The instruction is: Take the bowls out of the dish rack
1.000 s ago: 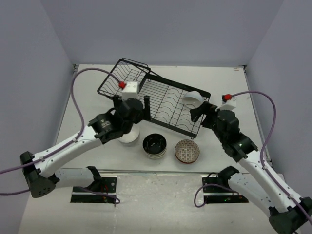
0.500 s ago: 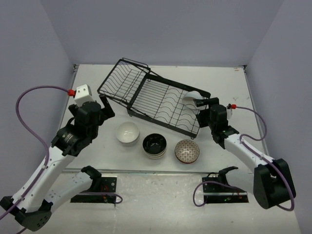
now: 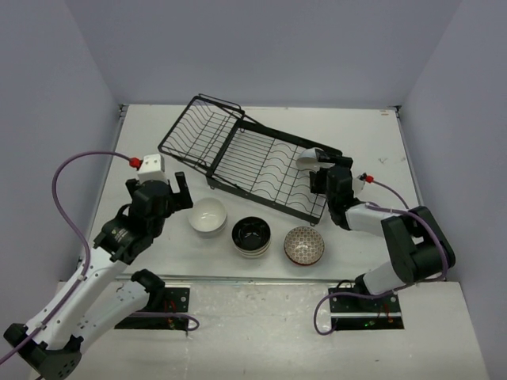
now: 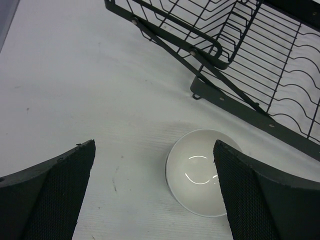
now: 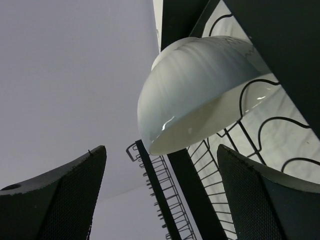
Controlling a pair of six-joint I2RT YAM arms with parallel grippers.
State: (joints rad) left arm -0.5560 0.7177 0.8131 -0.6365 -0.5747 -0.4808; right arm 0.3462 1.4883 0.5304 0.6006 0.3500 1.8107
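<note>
The black wire dish rack (image 3: 252, 157) lies across the middle of the table. One white bowl (image 3: 310, 158) leans on edge in its right end; the right wrist view shows that bowl (image 5: 200, 90) just ahead of and above the fingertips. My right gripper (image 3: 320, 173) is open beside it, nothing between its jaws (image 5: 162, 195). Three bowls rest on the table in front of the rack: white (image 3: 208, 215), black-inside (image 3: 251, 235) and brown-patterned (image 3: 304, 244). My left gripper (image 3: 184, 190) hovers open left of the white bowl (image 4: 197, 172), holding nothing (image 4: 155, 195).
The rack's tilted basket section (image 3: 202, 127) rises at the back left, and its hinged frame (image 4: 210, 55) lies close ahead of the left gripper. Grey walls close off the table on three sides. The right arm is folded low along the rack's right end.
The left arm has pulled back to the left, off the white bowl, which stays on the table. The right arm has folded down, bringing its gripper up to the white bowl in the rack.
</note>
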